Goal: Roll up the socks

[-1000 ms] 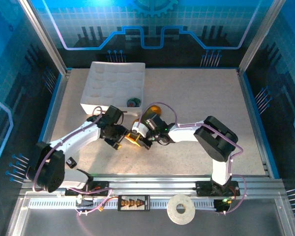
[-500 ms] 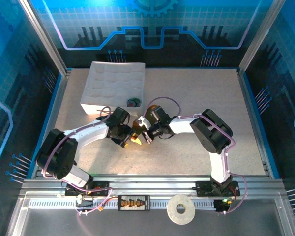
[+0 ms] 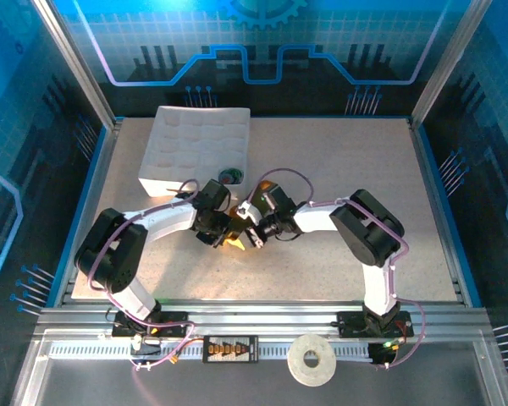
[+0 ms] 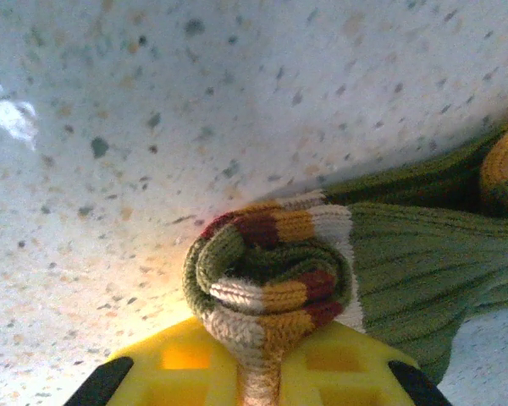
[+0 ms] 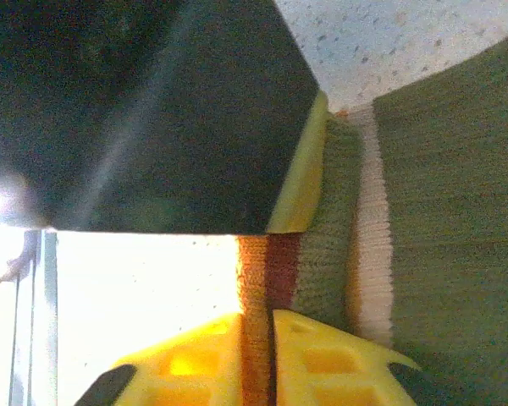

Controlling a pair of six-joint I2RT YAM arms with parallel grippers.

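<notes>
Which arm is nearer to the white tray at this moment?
Left. The left arm lies just in front of the tray; the right arm reaches in from the right, beyond the tray's near corner.

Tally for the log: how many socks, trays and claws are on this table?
Socks: 2, the olive-green striped sock pinched by the left claw and right claw, and a dark bundle in the white gridded tray, apparently a rolled sock.
Trays: 1.
Claws: 2.
Total: 5.
</notes>
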